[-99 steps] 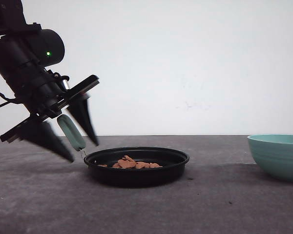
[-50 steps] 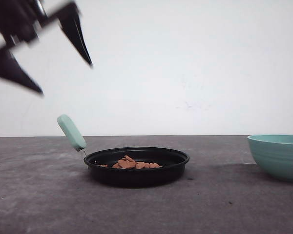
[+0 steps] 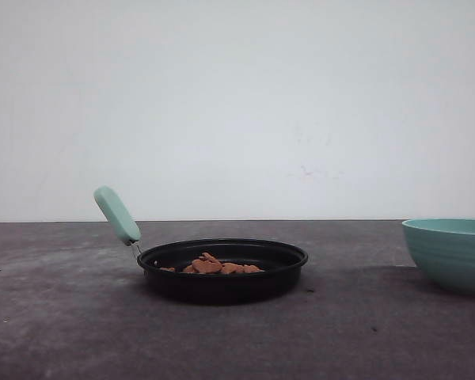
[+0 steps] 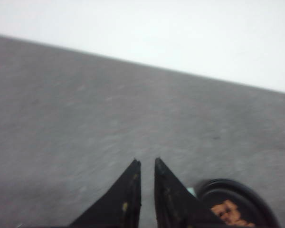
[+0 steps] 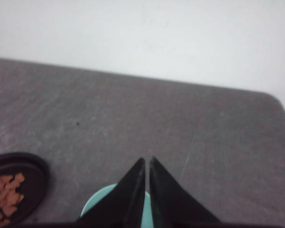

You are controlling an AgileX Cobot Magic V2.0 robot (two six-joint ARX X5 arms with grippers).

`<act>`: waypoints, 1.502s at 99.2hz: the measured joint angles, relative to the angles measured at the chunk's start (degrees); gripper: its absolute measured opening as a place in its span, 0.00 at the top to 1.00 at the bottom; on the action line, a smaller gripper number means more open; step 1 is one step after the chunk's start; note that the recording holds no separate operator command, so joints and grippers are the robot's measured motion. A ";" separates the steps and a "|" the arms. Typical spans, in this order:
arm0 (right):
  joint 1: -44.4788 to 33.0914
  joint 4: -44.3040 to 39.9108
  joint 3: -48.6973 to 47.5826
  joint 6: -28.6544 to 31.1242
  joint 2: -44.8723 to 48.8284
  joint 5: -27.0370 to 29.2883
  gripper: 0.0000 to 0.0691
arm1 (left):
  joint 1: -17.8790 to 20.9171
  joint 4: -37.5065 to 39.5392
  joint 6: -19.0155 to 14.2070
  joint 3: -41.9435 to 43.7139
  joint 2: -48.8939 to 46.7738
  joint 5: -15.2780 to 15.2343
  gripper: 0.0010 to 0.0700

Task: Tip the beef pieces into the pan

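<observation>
Beef pieces (image 3: pixel 218 267) heaped inside the black pan (image 3: pixel 222 279), at mid-table, mint-green handle (image 3: pixel 116 214) angled up toward the left. By the look of it, pour done; nothing left but parking the arms. Teal bowl (image 3: pixel 451 253) at the table's right edge, well apart from the pan, contents not visible.

Left gripper (image 4: pixel 146 164) raised above bare grey table (image 3: pixel 55 317), fingertips nearly touching, holding nothing, pan just beside it. Right gripper (image 5: pixel 147 161) likewise closed and empty, poised over the teal bowl's rim (image 5: pixel 97 202), pan off to the side.

Wide open tabletop around the pan on every side; far table edge meeting a plain white wall. No obstacles to a retreat, only the upturned handle and bowl rim worth clearing.
</observation>
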 joint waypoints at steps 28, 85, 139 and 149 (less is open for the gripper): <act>0.00 1.36 0.02 0.00 -0.17 -0.02 0.98 | 0.00 -2.19 0.13 0.02 -10.54 -0.50 0.98; -0.07 0.94 0.02 0.02 -0.92 0.20 0.98 | 0.00 -2.16 0.13 0.02 -14.99 -0.48 0.98; -7.45 24.65 -37.29 6.78 -22.10 -3.82 0.98 | 0.00 -2.16 0.15 0.02 -15.02 -0.46 0.98; -8.04 23.91 -43.25 7.67 -21.97 -9.20 0.98 | 0.00 -2.27 0.15 0.02 -15.06 -0.55 0.98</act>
